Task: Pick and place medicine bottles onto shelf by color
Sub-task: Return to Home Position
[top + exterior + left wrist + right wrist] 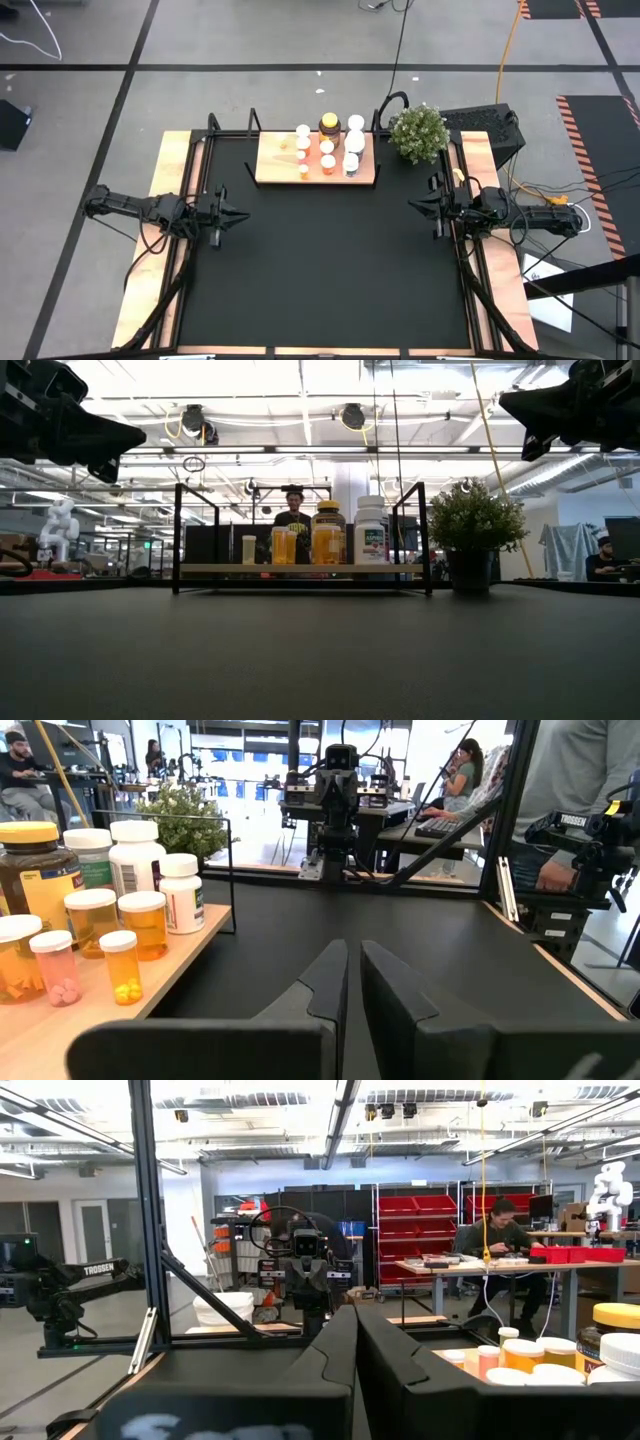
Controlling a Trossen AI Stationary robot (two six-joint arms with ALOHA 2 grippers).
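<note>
The medicine bottles [328, 147] stand upright in rows on the light-wood shelf [276, 163] at the mat's far middle: white ones at the right, orange ones in the middle, and the amber yellow-lidded jar [329, 124] at the back. They also show in the low view [325, 535] and the left wrist view [110, 920]. My left gripper [243, 214] is shut and empty above the mat's left side. My right gripper [412, 205] is shut and empty above the mat's right side. Both are raised off the mat and point at each other.
A green potted plant [418, 131] stands right of the shelf at the far right. Black posts [177, 535] rise at the shelf's corners. The black mat [320, 270] lies bare between and before the arms. People sit at desks in the room beyond.
</note>
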